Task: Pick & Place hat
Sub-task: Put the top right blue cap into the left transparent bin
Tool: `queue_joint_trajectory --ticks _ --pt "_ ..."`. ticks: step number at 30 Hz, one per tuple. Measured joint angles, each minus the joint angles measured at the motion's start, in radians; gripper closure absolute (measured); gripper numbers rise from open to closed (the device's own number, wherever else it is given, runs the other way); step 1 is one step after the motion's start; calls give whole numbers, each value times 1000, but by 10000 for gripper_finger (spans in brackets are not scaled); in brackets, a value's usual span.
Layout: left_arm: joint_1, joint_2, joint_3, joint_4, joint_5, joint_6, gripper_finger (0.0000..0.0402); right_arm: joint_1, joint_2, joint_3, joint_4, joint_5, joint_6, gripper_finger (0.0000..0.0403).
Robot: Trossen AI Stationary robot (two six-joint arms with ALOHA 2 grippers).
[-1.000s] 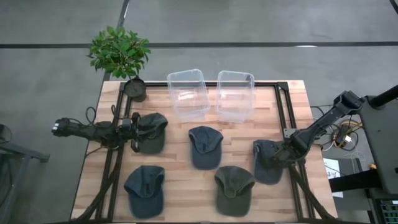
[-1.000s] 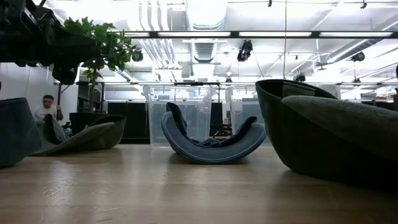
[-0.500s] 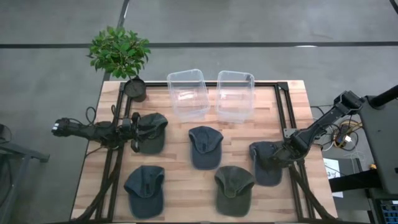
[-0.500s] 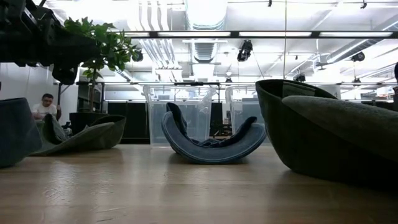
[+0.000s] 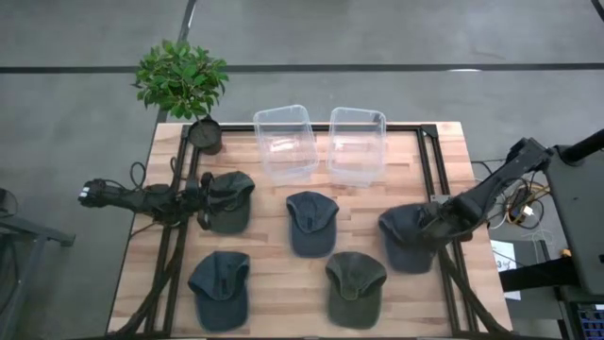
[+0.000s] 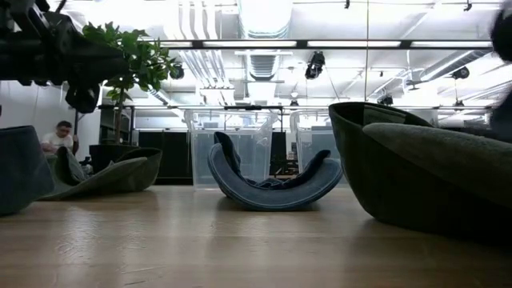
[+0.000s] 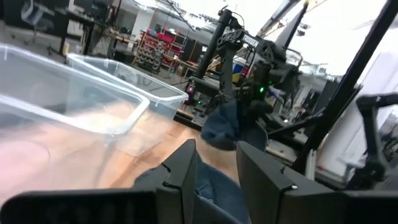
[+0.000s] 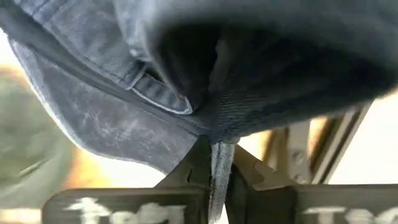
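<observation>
My right gripper is at the table's right, pointing down and shut on a dark blue hat. The left wrist view shows that hat bunched and hanging under the gripper. Other hats lie on the wood: an olive one, a blue one, another blue one and another olive one. My left gripper stays level at the table's left, beside the olive hat. Its fingers stand apart with nothing between them. My right gripper pinches a thin edge of the hat's cloth between its two fingers, on the hat's right side. The fingers come from above, pointing down. The hat hangs bunched below them and looks lifted off the table in the left wrist view.
Two clear plastic bins stand at the far middle of the table. A potted plant stands at the far left corner. Black frame rails run along the table's right and left sides.
My right gripper has shut on the dark blue hat and gone up with it. The hat has risen off the table and now hangs bunched, shifted a little toward the far edge. My left gripper has stayed in place.
</observation>
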Motion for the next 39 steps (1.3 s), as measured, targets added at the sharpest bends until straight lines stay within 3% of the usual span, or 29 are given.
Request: queue_joint_trajectory --ticks 10,16,21,25,31,39 --pt "0 0 0 2 0 -179 294 -1 2 377 -79 307 -142 391" --pt "0 0 0 30 -11 -263 294 -2 27 463 -69 695 -350 391" --pt "0 12 0 100 -22 -229 294 -4 97 489 -63 1023 -468 391" --pt "0 49 2 210 -24 -171 294 -19 170 491 -64 1203 -478 391" --pt "0 158 60 243 -24 -124 294 -96 292 490 -63 1239 -470 391" --pt "0 400 206 242 -23 -73 294 -203 425 506 7 1240 -507 391"
